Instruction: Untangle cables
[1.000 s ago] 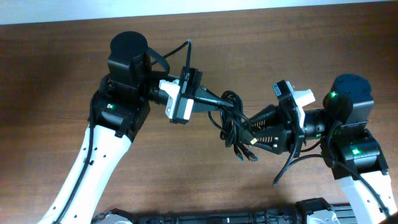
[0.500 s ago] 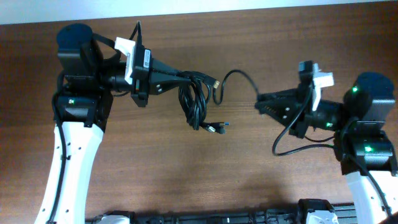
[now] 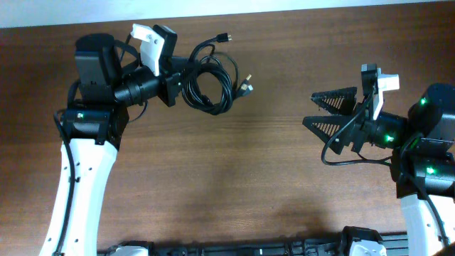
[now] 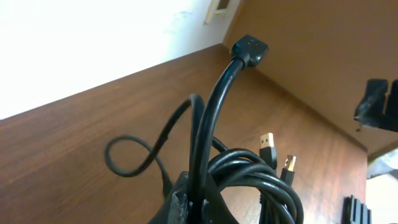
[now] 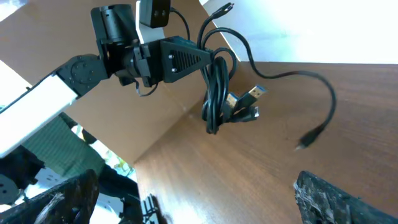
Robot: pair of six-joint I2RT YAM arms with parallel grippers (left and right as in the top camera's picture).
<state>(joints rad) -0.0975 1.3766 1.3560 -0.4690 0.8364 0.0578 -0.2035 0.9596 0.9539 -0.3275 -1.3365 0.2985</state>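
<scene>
- Overhead: shows the left gripper (image 3: 186, 80) pinching the cables (image 3: 213, 85) as one looped bundle just left of the middle of the view; shows the right gripper (image 3: 330, 112) spread wide, holding nothing, well apart from the bundle.
- Judges the step in hand as bringing the free pincer in for one strand; judges the knot mostly uncleared.
- To do it well: pick a single plug end sticking out of the loops, not the middle of the coil; close on that strand alone; pull sideways, away from the clamped side, slowly, to let loops slip instead of tightening.
- Keep the bundle raised, to let strands hang apart.
- Risks dragging the whole coil if catching two strands at once.
- Right wrist: gives the side-on look missing from above. Shows the bundle hanging below the left gripper, a gold-tipped plug (image 5: 252, 94) at its lower end, and one thin strand (image 5: 334, 99) arcing out, end near the wood.
- Left wrist: gives close detail of a black plug (image 4: 252, 46) rising out of the loops and gold plugs (image 4: 267, 144) side by side; hides the grip point almost wholly.
</scene>
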